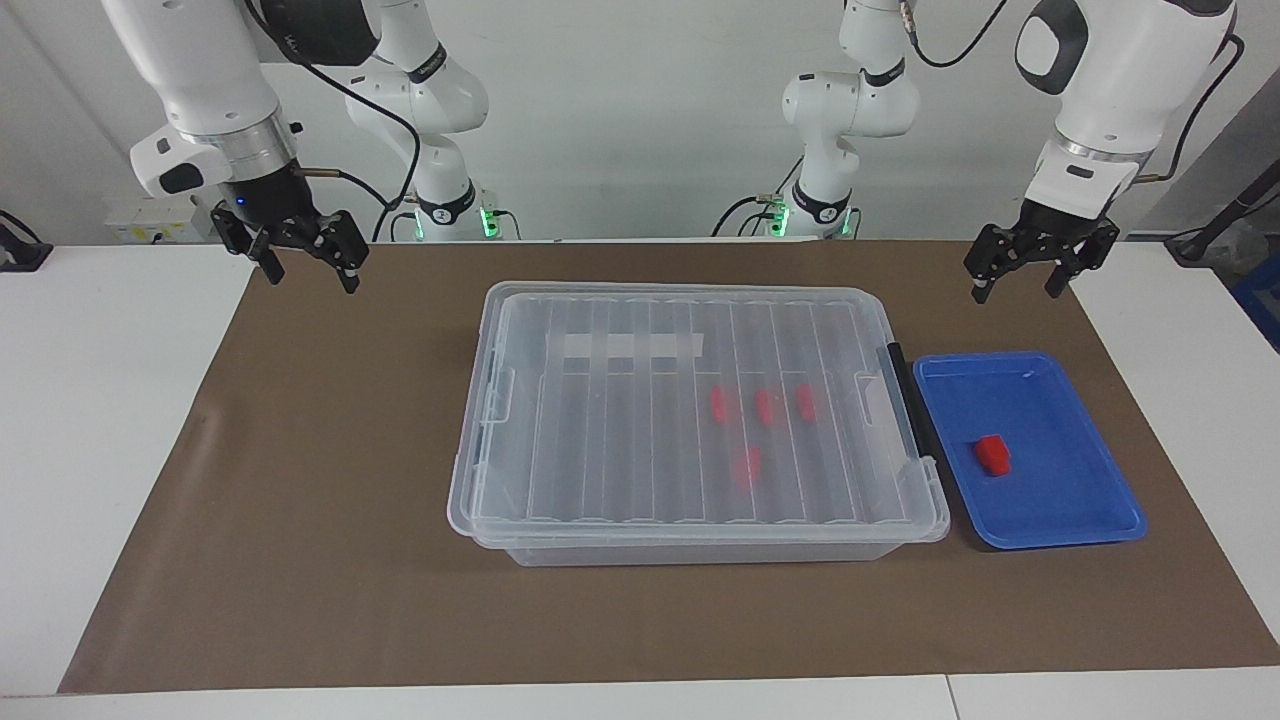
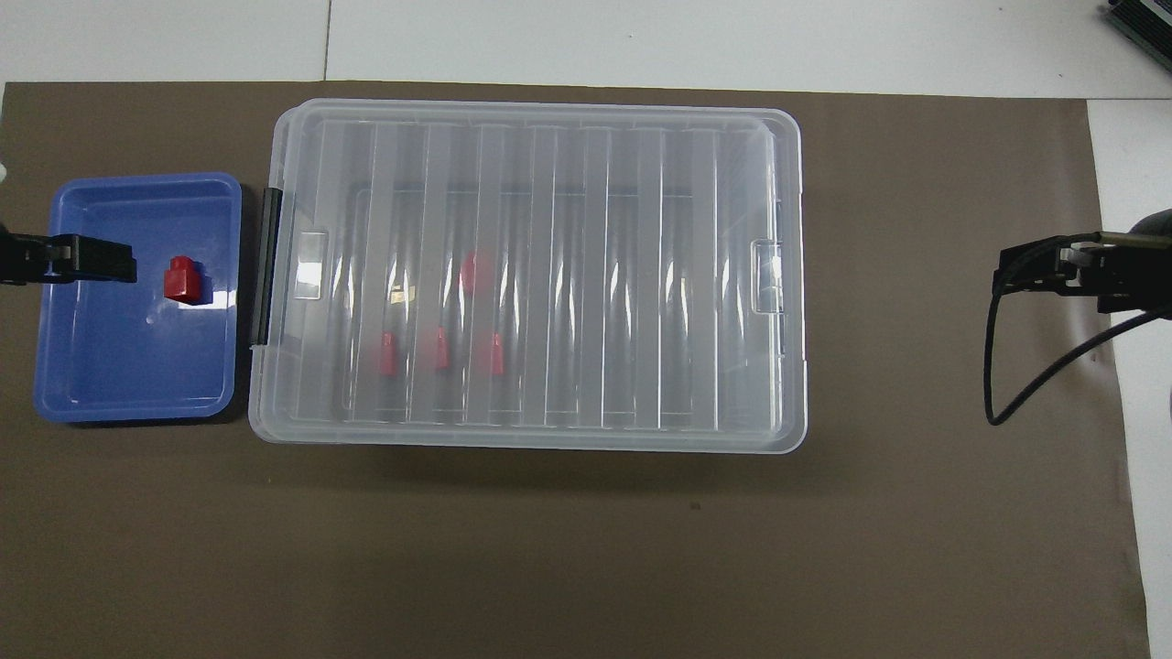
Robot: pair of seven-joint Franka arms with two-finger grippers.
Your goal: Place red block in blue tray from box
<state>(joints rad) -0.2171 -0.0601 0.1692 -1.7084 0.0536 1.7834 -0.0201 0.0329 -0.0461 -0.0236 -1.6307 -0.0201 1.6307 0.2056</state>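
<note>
One red block (image 1: pixel 992 455) lies in the blue tray (image 1: pixel 1090 510), also seen in the overhead view (image 2: pixel 186 280) in the tray (image 2: pixel 128 384). The tray sits beside the box (image 1: pixel 600 450) at the left arm's end of it. The box's ribbed lid is shut, with its black latch strip (image 1: pixel 908 400) next to the tray. Several more red blocks (image 1: pixel 765 407) show through the lid (image 2: pixel 441 350). My left gripper (image 1: pixel 1018 288) is open and empty, raised above the tray's outer edge (image 2: pixel 101 260). My right gripper (image 1: pixel 311 275) is open and empty, raised over the mat at the right arm's end (image 2: pixel 1025 275).
A brown mat (image 1: pixel 300 500) covers the white table under the box and tray. A black cable (image 2: pixel 998 366) loops from the right gripper.
</note>
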